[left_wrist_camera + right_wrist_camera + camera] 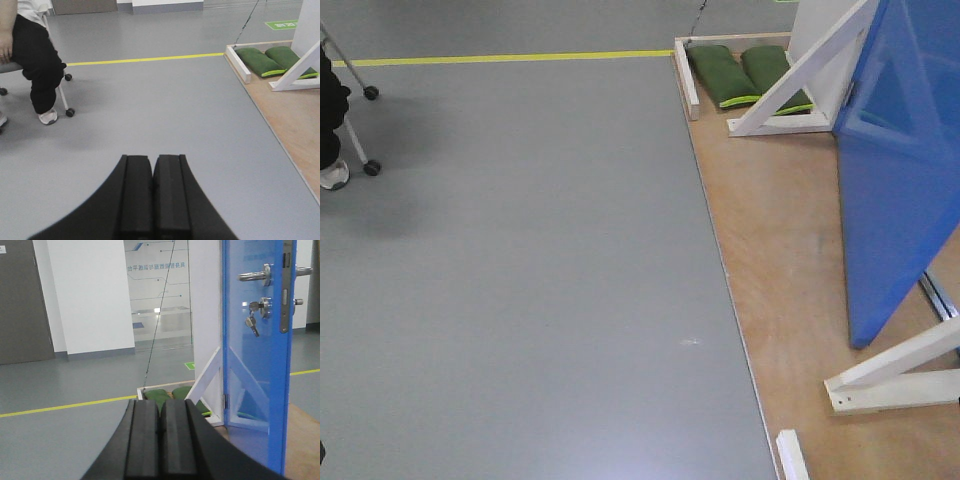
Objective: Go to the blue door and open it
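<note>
So the blue door (252, 380) stands ahead-right of the right fingers (144, 440), handle (254, 275) up high. The left fingers (136, 195) are farther off; both pairs are closed, empty.

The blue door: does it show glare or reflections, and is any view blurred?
Exterior front-facing view: the blue door shows pale washed-out streaks; slightly soft overall. Right wrist view: white braces show faintly across its glossy panel, the lever handle is sharp. Left wrist view: door absent, even light, no blur.
</note>
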`<state>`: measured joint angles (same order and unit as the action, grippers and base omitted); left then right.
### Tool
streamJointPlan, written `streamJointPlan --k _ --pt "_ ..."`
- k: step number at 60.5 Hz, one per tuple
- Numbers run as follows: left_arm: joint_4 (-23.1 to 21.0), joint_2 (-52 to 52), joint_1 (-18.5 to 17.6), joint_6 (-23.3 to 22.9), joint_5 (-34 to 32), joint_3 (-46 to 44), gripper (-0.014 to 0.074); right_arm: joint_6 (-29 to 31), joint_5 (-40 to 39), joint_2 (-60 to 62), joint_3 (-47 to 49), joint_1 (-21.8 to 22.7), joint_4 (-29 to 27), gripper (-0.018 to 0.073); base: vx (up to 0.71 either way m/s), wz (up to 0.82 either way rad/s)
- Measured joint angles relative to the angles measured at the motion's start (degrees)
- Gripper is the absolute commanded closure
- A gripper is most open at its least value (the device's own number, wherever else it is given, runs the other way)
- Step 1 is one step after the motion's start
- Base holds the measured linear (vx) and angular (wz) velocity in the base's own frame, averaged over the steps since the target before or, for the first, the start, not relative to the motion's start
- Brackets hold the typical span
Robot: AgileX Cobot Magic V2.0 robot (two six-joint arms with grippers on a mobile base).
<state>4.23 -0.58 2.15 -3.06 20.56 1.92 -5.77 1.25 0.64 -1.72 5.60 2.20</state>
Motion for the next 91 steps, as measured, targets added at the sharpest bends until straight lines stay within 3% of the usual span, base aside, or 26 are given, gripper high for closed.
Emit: streamJointPlan --k 55,91 --pt "0.00 0.00 0.00 0.00 0.00 0.00 0.0526 0.00 0.00 0.00 0.00 0.00 0.00 0.0564 0.41 -0.01" --pt "0.00 0.00 0.00 0.00 0.00 0.00 0.0526 0.00 0.00 0.00 0.00 0.00 0.00 0.0564 0.22 0.04"
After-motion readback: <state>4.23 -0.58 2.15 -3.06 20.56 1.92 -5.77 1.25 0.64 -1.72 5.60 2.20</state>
